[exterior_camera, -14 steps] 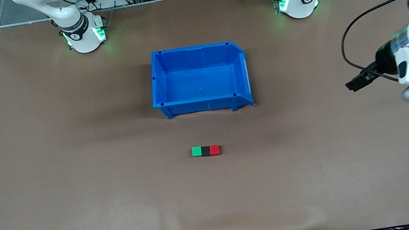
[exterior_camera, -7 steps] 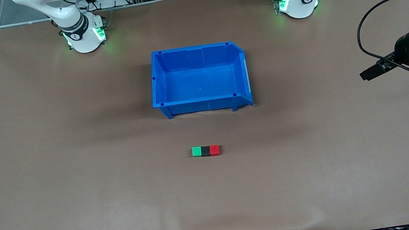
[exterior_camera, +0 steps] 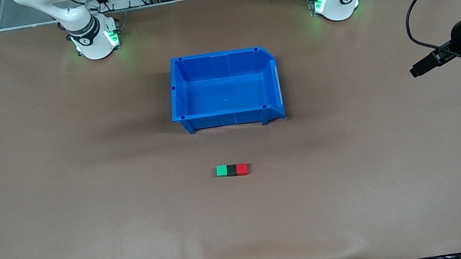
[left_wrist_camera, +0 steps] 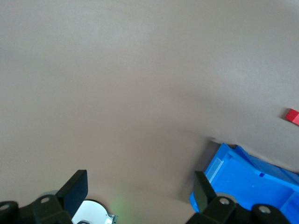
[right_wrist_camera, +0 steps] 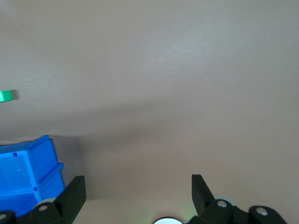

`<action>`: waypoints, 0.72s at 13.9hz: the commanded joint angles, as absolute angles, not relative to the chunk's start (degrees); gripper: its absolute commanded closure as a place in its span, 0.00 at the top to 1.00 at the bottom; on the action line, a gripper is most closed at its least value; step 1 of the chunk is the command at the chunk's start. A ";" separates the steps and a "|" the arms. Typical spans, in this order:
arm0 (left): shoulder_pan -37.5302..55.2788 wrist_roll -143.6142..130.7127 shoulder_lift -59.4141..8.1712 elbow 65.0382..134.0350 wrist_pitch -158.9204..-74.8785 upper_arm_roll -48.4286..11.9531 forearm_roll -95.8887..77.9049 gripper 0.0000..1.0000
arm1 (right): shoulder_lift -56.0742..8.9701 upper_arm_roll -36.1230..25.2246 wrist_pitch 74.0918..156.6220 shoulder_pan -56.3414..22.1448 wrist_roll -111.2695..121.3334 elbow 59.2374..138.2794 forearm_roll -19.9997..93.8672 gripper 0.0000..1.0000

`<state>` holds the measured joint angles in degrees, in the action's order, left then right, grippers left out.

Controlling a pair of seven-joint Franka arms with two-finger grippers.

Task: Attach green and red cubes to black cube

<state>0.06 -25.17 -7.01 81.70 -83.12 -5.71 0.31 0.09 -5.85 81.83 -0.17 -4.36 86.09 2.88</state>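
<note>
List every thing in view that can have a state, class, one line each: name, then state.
green cube: on the table, joined to the black cube at the right arm's end of the row.
black cube: middle of the row, touching both.
red cube: joined at the left arm's end.
blue bin: upright, nothing inside.
left gripper: open, holding nothing, above bare table.
right gripper: open, holding nothing, above bare table.
</note>
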 commanded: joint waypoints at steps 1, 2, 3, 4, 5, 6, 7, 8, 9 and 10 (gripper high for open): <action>-1.58 -19.62 -4.31 84.54 -82.44 -5.98 0.27 1.00 | -0.26 -5.19 81.47 0.62 -5.10 85.08 2.64 1.00; -1.58 -19.16 -2.74 86.99 -83.22 -5.98 0.26 1.00 | -0.26 -5.19 81.47 0.62 -5.10 84.99 2.64 1.00; -1.32 -19.07 -0.03 90.84 -85.15 -5.98 0.26 1.00 | -0.26 -5.19 81.47 0.62 -5.10 84.99 2.64 1.00; -1.14 -19.07 2.96 95.40 -87.43 -5.98 0.26 1.00 | -0.26 -5.19 81.47 0.62 -5.10 84.99 2.64 1.00; -0.71 -18.99 5.60 99.19 -89.89 -5.98 0.26 1.00 | -0.26 -5.19 81.47 0.70 -5.10 84.99 2.72 1.00; -0.62 -18.98 7.89 102.19 -91.48 -6.15 0.18 1.00 | -0.26 -5.19 81.47 0.62 -5.10 84.99 2.72 1.00; -0.62 -18.98 9.82 104.13 -92.63 -6.33 0.18 1.00 | -0.26 -5.19 81.47 0.62 -5.10 84.99 2.72 1.00; -0.62 -18.55 10.71 104.59 -92.72 -6.50 0.09 1.00 | -0.26 -5.19 81.47 0.62 -5.10 84.99 2.72 1.00; -0.27 -18.28 11.51 104.68 -92.64 -6.68 0.00 1.00 | -0.26 -5.19 81.47 0.62 -5.10 84.99 2.72 1.00; -0.18 -18.37 11.86 104.50 -92.29 -7.55 0.00 1.00 | -0.26 -5.19 81.47 0.62 -5.10 84.99 2.72 1.00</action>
<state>-0.35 -19.46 8.51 101.65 -90.93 -6.69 0.26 0.09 -5.85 81.88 -0.17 -4.36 86.07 2.88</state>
